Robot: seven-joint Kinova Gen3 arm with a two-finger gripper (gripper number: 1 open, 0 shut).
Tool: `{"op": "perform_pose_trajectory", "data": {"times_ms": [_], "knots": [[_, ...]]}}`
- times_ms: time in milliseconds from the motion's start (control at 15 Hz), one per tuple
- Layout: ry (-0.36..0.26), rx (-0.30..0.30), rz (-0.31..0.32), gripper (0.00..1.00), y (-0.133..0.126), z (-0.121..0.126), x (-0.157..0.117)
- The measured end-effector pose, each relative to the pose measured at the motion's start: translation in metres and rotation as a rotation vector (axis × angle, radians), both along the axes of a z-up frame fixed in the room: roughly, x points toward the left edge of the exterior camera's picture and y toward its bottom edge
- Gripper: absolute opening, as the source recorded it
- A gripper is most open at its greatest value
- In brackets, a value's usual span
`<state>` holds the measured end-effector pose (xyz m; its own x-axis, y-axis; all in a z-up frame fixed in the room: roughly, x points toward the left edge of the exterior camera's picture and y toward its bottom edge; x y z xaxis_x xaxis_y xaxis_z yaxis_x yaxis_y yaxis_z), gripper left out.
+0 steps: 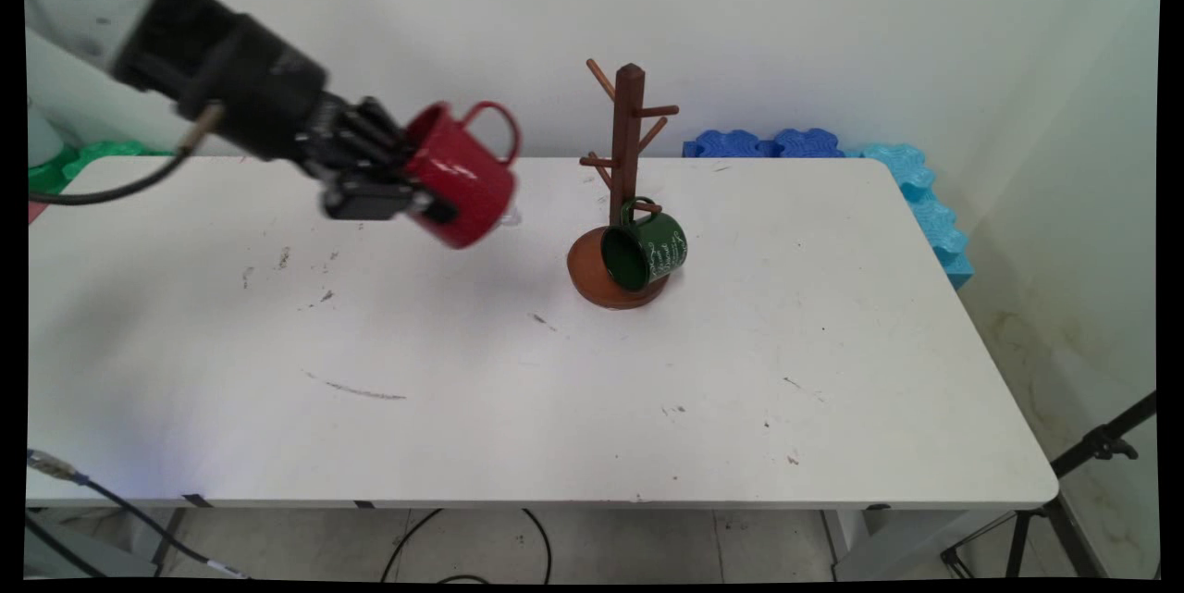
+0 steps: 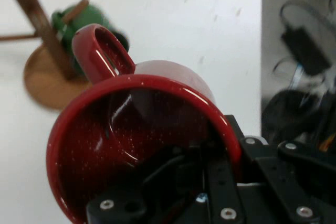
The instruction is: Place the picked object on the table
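A glossy, enamel-like finish with fine pale speckles and bright highlights is shown by the red mug (image 1: 460, 175), whose rim is clamped by the matt black gripper (image 1: 421, 195); small bright metal screws are set into the gripper's linkage. Beyond the mug's handle, smooth brown wood with a slight sheen is seen on the mug tree (image 1: 625, 195), its round base included. A shiny dark green glaze with pale markings is carried by the green mug (image 1: 645, 251) hung on a low peg there. Beneath the gripper, the white table (image 1: 555, 389) is smooth and matt, marked with dark scuffs and scratches. Well past the tree, matt, knobbly blue foam mats (image 1: 832, 149) are visible.
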<state>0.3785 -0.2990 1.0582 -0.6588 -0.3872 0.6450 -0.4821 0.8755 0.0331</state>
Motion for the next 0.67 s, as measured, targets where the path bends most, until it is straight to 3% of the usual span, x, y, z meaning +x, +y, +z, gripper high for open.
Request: {"op": "perform_pose_trajectory", "data": {"times_ms": [267,667], "knots": [[-0.181,0.0,-0.022,0.0,-0.001,-0.009,0.038],[-0.32,0.034,-0.069,0.0,-0.019,-0.051,0.061]]}}
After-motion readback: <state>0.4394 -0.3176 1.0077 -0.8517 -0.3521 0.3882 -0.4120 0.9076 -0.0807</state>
